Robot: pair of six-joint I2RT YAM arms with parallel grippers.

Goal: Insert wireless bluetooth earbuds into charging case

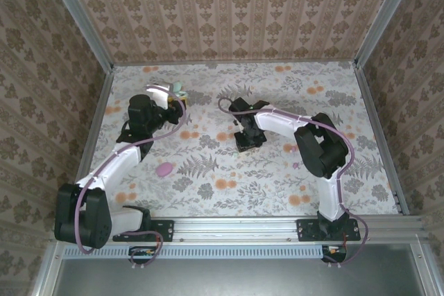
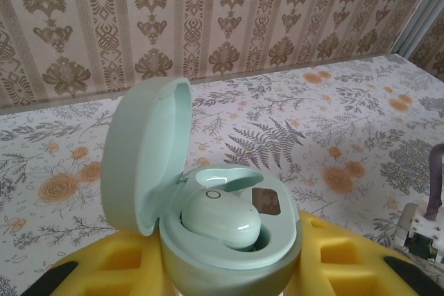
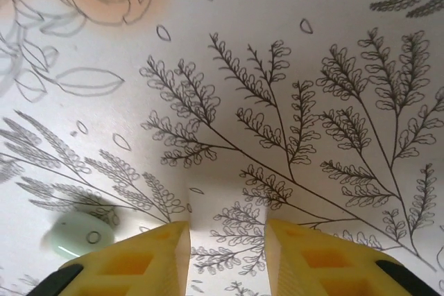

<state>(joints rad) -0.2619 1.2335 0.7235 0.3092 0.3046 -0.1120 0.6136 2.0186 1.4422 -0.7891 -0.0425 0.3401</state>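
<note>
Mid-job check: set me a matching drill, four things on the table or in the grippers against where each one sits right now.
Things
1. charging case
2. earbud in the left wrist view
3. earbud in the right wrist view
4. pink object

Places
A. lying on the table just beside the right gripper
B. seated in the open case
C. lying on the table near the left arm
D. held in the left gripper, lid up

Pairs: 1-D, 2-B, 3-A, 4-C
</note>
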